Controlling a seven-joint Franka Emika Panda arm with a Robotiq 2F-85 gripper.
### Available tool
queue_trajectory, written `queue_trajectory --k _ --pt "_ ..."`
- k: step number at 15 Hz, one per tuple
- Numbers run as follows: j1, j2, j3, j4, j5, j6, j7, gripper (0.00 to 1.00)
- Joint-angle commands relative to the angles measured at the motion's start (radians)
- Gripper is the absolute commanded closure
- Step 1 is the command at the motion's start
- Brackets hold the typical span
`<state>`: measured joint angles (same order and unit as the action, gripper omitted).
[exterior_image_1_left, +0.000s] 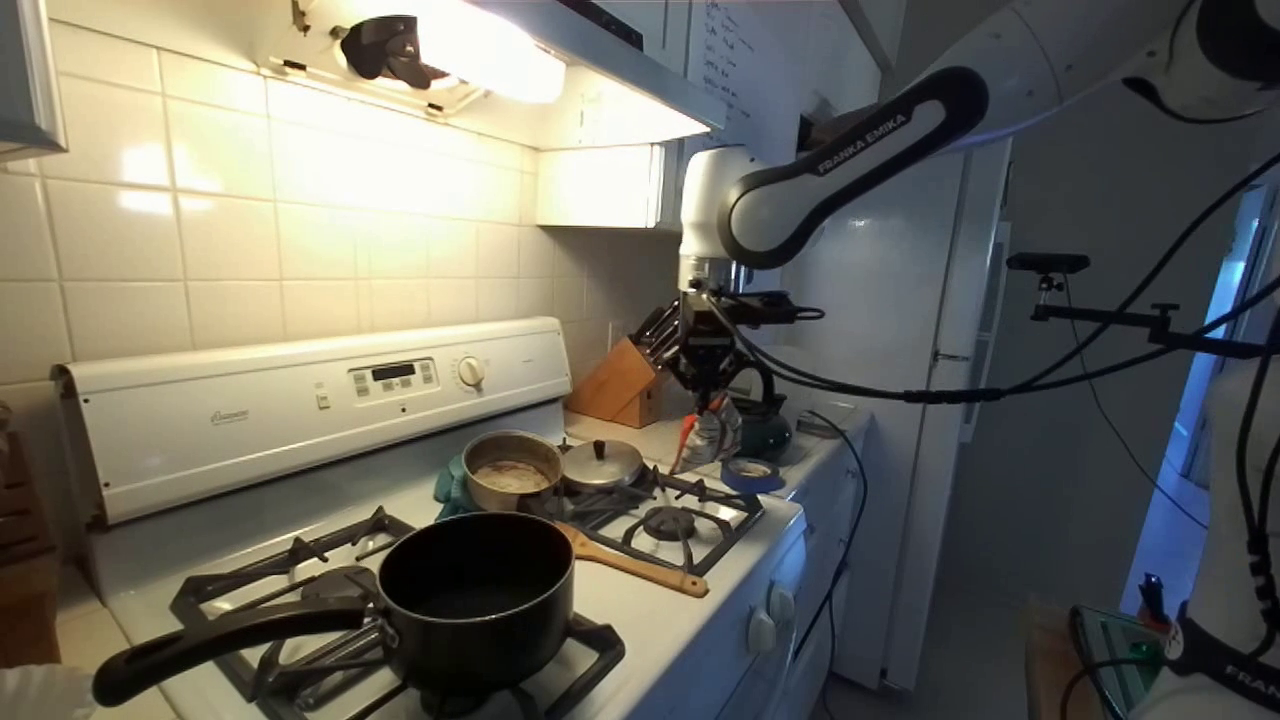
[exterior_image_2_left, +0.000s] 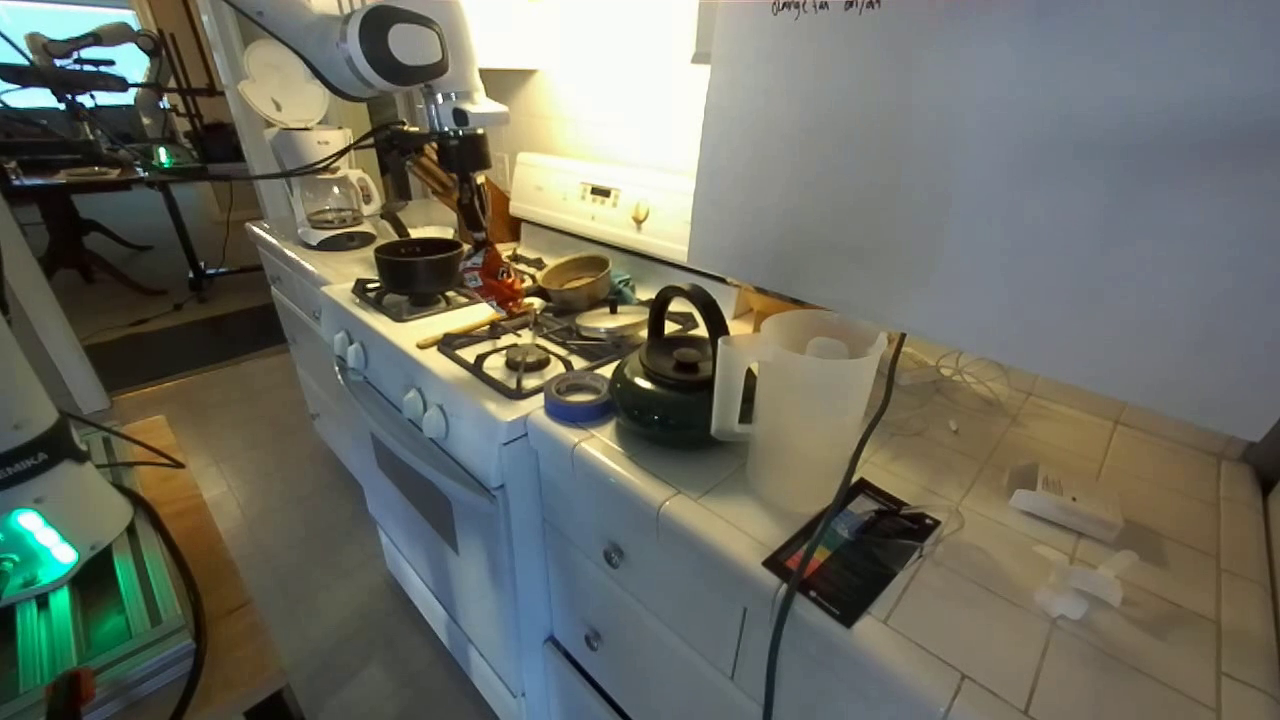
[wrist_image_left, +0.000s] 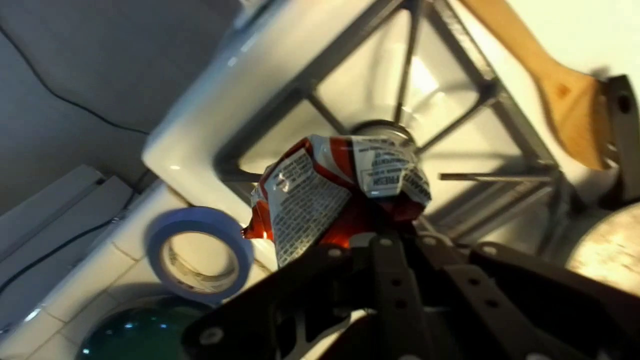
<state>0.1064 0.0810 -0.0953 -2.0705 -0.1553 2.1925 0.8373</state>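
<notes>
A crumpled snack bag, red with silver-white printed panels (wrist_image_left: 310, 200), hangs from my gripper (exterior_image_1_left: 704, 398), which is shut on its upper end. Seen from the wrist, the bag (wrist_image_left: 395, 165) covers part of a burner grate (wrist_image_left: 450, 55), and the fingertips vanish into its dark folds. In both exterior views the gripper points straight down with the bag (exterior_image_2_left: 495, 280) below it, over the stove side. Whether the bag's lower end touches anything I cannot tell. A blue tape roll (wrist_image_left: 197, 220) lies at the counter's edge close by, beside a dark green kettle (exterior_image_2_left: 655, 405).
A black saucepan (exterior_image_1_left: 475, 610), a pot with pale contents (exterior_image_1_left: 512, 478), a metal lid (exterior_image_1_left: 600, 468) and a wooden spatula (exterior_image_1_left: 650, 572) are on the stove. A knife block (exterior_image_1_left: 615, 385) stands behind the arm. A translucent pitcher (exterior_image_2_left: 815, 430) is beside the kettle. The range hood (exterior_image_1_left: 640, 85) overhangs.
</notes>
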Motion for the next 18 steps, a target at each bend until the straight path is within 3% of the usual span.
queue_trajectory --k 1,7,8,9,12,18 --pt "-0.108 -0.128 -0.027 -0.148 -0.013 -0.069 -0.101 1.0" --pt "-0.242 -0.148 -0.083 -0.14 0.06 -0.075 -0.405 1.0" --pt "-0.248 -0.125 -0.082 -0.101 0.115 -0.147 -0.373 1.0" --pt "-0.249 -0.121 -0.072 -0.127 0.045 -0.082 -0.349 0.98" --pt "-0.257 -0.121 -0.076 -0.112 0.087 -0.122 -0.36 1.0" --pt "-0.299 -0.129 -0.106 -0.169 -0.168 0.207 -0.415 1.0"
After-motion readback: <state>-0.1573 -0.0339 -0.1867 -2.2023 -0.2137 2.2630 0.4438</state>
